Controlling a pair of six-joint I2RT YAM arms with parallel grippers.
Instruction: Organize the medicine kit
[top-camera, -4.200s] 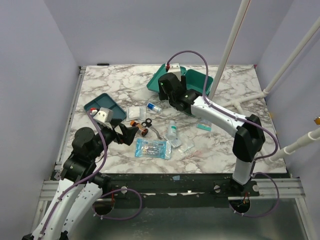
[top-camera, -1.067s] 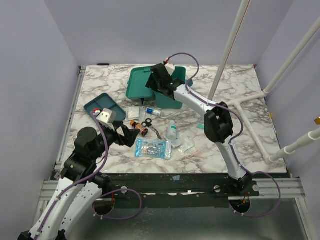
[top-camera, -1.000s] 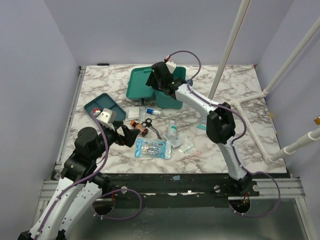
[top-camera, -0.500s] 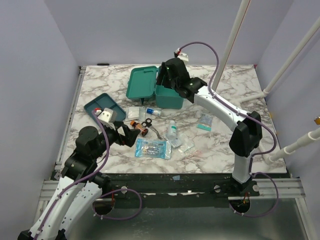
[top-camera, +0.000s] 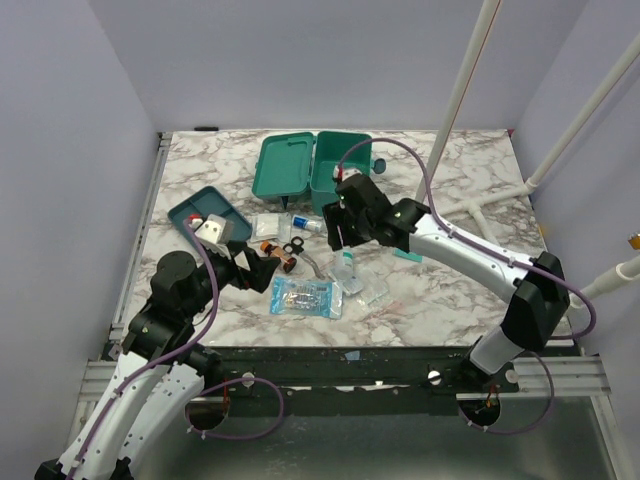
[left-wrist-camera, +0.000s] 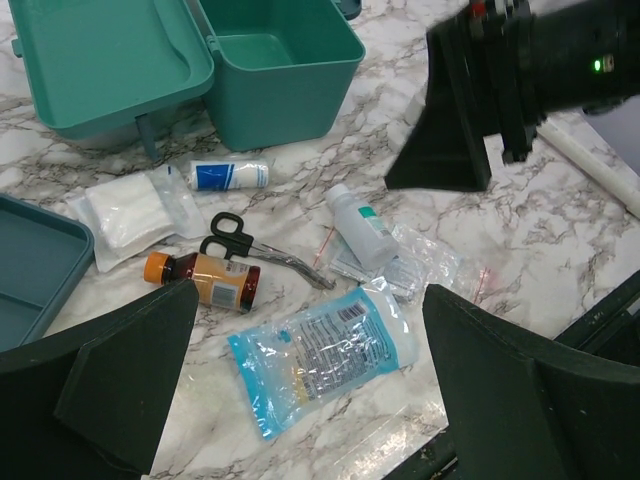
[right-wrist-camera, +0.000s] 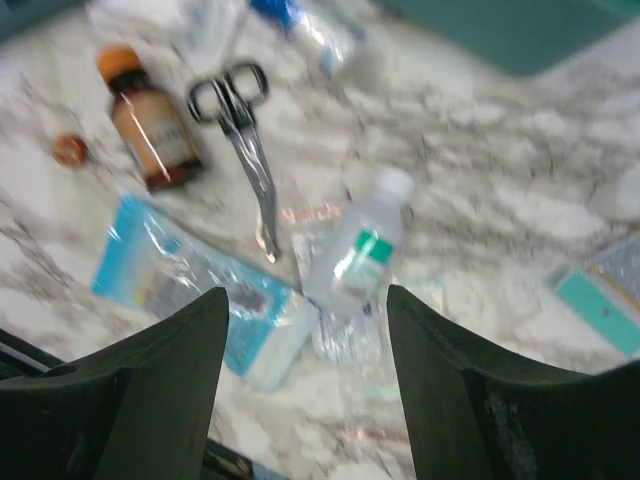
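Medicine kit (top-camera: 300, 170) open near table (top-camera: 200, 165) far edge; supplies (top-camera: 305, 296) clustered centre.

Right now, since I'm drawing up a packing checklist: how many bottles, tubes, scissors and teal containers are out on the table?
Bottles: 2 (amber bottle, clear bottle)
Tubes: 1 (blue-and-white tube)
Scissors: 1 (black-handled scissors)
Teal containers: 2 (medicine kit, compartment tray)
Total: 6
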